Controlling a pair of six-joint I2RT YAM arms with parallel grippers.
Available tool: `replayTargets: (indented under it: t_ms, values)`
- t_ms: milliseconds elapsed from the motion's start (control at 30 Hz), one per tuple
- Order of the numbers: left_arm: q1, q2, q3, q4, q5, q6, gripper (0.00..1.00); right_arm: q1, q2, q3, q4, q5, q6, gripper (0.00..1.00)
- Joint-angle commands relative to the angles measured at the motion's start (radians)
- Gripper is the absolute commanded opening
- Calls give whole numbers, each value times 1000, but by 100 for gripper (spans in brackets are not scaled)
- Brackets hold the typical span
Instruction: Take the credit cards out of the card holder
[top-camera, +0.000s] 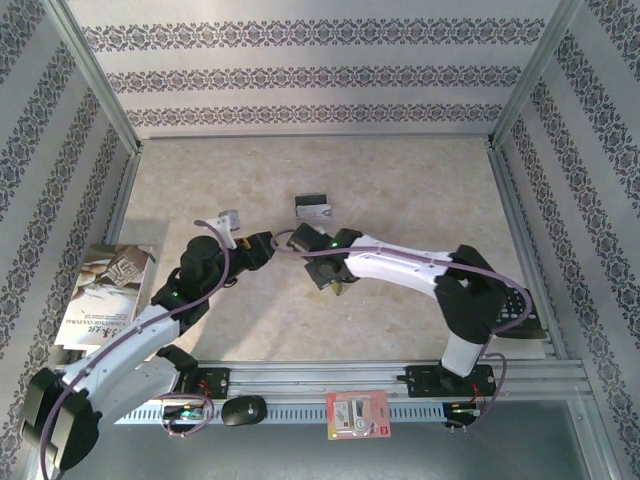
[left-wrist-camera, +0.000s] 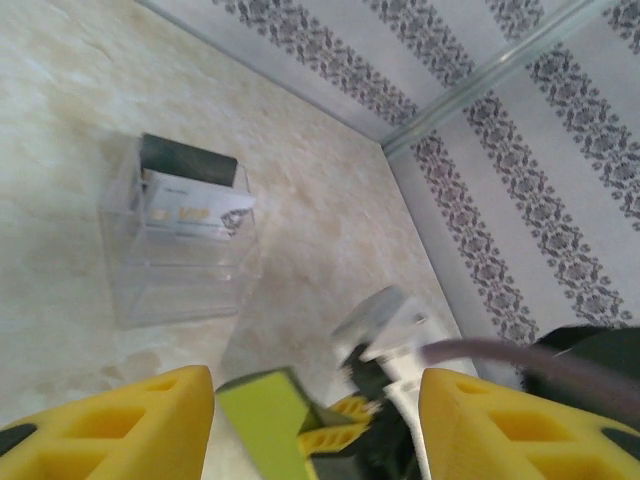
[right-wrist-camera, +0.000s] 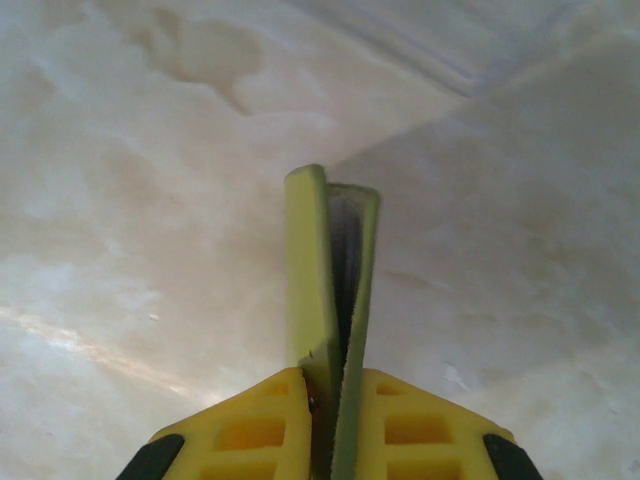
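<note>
The olive-green card holder (right-wrist-camera: 335, 290) is seen edge-on and folded nearly flat, with a dark gap between its leaves. My right gripper (right-wrist-camera: 333, 385) is shut on its lower edge. Seen from above, that gripper (top-camera: 333, 281) holds the holder (top-camera: 338, 287) just above mid-table. The left wrist view shows my left gripper (left-wrist-camera: 315, 400) part open, its yellow fingers (left-wrist-camera: 120, 430) on either side of the holder (left-wrist-camera: 260, 415) without touching it. White printed credit cards and a dark green one stand in a clear box (top-camera: 315, 207) farther back.
A booklet (top-camera: 108, 290) lies at the table's left edge. A red-and-white packet (top-camera: 357, 414) and a black oval object (top-camera: 243, 410) rest on the front rail. Patterned walls (top-camera: 320, 75) enclose the table on three sides.
</note>
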Motion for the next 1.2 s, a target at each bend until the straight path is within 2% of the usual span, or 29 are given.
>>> replayTargets:
  t_ms: [0,133,267,400,500,533,600,700,867,1067,1167]
  values:
    - [18,-95,-2,-148,-116,36,56,34,57,73,5,-14,7,7]
    - [35,-180,-2,-219,-146,51,56,39,104,72,90,-123,38,26]
    - [46,-196,6,-250,-122,61,56,39,125,69,130,-177,49,42]
    - [51,-195,-4,-239,-108,54,56,36,124,58,140,-178,53,45]
    - [56,-194,-11,-230,-102,50,56,23,118,48,139,-178,55,43]
    - [56,-193,-11,-227,-97,48,56,20,113,42,142,-179,56,38]
    - [61,-188,-11,-225,-88,49,56,14,97,25,155,-181,58,23]
    - [63,-178,-5,-225,-72,51,56,-3,71,-3,181,-193,72,12]
    - [63,-145,-5,-203,-24,54,56,-35,20,-75,270,-250,106,8]
    - [62,-95,-21,-170,14,37,56,-62,-1,-135,349,-320,133,16]
    - [63,-89,-23,-160,18,35,56,-72,-5,-166,395,-348,152,9]
